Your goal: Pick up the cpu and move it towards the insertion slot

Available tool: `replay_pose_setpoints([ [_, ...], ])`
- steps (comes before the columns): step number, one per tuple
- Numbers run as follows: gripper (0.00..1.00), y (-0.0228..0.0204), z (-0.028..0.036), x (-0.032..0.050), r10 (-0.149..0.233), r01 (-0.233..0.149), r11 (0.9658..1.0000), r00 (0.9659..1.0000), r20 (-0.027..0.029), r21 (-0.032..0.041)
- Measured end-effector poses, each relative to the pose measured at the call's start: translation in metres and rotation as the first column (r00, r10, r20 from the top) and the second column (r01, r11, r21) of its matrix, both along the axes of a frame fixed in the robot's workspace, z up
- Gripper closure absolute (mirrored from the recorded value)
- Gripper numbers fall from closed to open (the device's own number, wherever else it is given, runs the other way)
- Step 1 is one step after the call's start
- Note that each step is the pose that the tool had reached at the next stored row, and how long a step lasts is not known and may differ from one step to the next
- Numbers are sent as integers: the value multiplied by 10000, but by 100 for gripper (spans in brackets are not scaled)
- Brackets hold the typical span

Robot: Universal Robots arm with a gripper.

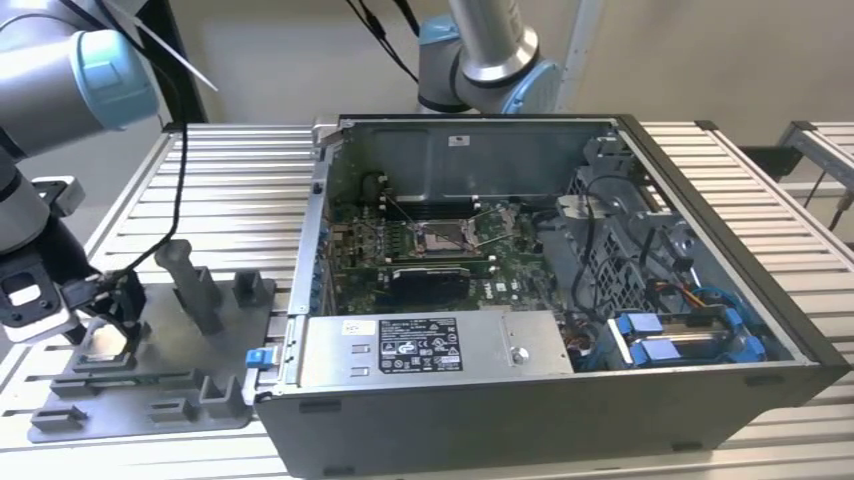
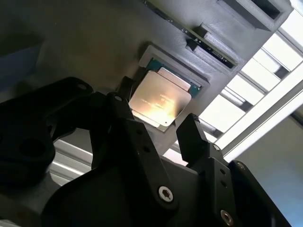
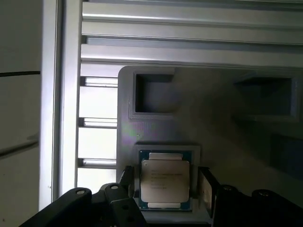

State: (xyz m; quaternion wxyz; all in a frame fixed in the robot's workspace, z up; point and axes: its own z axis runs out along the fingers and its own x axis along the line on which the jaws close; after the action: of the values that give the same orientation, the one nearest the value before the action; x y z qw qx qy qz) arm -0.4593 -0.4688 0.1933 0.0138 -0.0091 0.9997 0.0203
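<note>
Item 1, the cpu [image 3: 164,182]: a pale silvery-beige square chip with a green border. It lies flat and face up in a shallow square nest [image 3: 165,150] of the grey fixture plate [image 1: 160,385]. The plate lies outside the open computer case [image 1: 534,420], just beside its wall on the exterior view's left

Item 2, the gripper [image 3: 165,180]: black and two-fingered, low over the plate, outside the case. Its fingers [image 3: 127,176] stand apart, one at each side of the nest. The chip sits between them in its seat and nothing is clamped

Item 3, the insertion slot [image 1: 441,237]: a shiny metal frame with a dark centre and thin wire levers, on the motherboard [image 1: 514,280] inside the case, well apart from the chip

Item 4, the arm [image 1: 27,150]: grey with blue joint caps, outside the case on the exterior view's left, reaching down to the plate

Item 5, the slatted aluminium table [image 1: 240,190]: carries both case and plate
</note>
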Motion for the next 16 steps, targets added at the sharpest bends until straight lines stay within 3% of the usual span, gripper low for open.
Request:
replay_pose_setpoints([
  [7, 0, -34, -43, 0, 21, -21, 10000, 10000, 2, 2],
  [16, 0, -37, -49, 0, 31, -31, 10000, 10000, 1, 1],
])
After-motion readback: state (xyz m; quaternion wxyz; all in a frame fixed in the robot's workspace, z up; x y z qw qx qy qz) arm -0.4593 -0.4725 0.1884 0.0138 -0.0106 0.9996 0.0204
